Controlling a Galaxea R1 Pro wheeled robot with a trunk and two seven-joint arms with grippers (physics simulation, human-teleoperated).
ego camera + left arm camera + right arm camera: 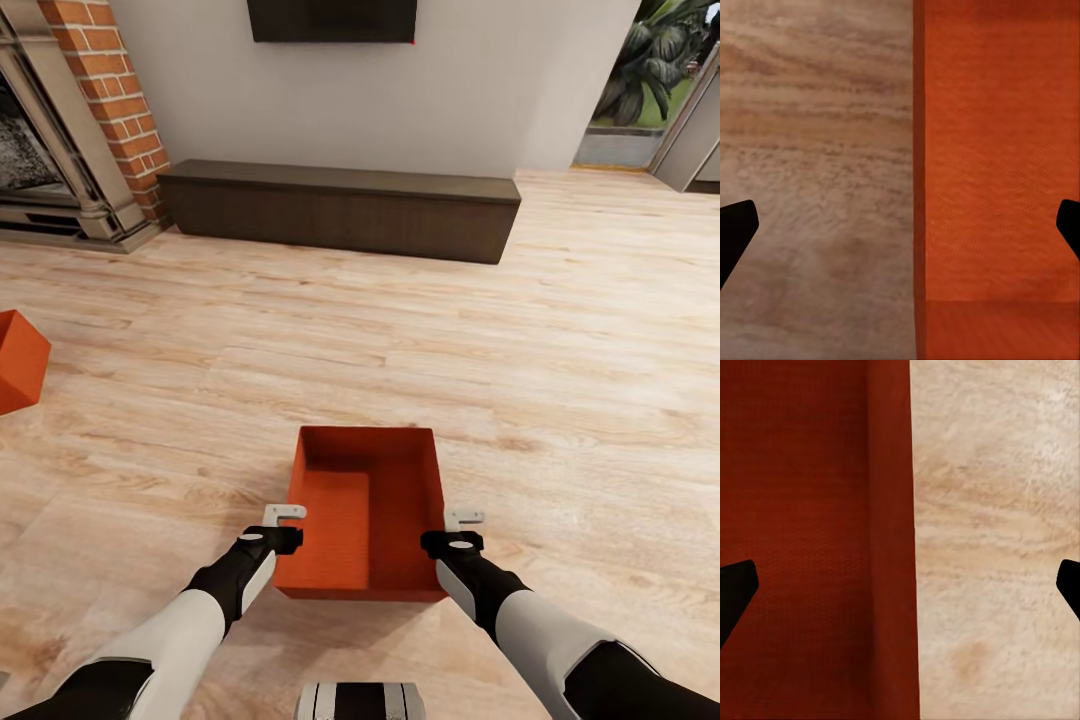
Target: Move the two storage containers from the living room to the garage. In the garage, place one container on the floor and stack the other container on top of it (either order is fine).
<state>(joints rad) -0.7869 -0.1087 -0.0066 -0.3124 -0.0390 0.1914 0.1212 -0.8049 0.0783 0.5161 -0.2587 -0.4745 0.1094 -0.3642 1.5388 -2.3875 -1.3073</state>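
Note:
One orange-red storage container (368,510) sits open-topped and empty on the light wood living room floor, right in front of me. My left gripper (285,517) hangs over its left wall and my right gripper (463,520) over its right wall. In the left wrist view the black fingertips (736,229) stand wide apart, straddling the container wall (919,180). The right wrist view shows the same, with fingertips (735,592) spread across the wall (892,540). Both grippers are open and hold nothing. The second storage container (15,360) lies at the far left, cut off by the frame.
A low dark wooden bench (340,208) runs along the white wall ahead, under a black TV (332,18). A brick fireplace (70,120) stands at the back left. A doorway with plants (650,90) opens at the back right.

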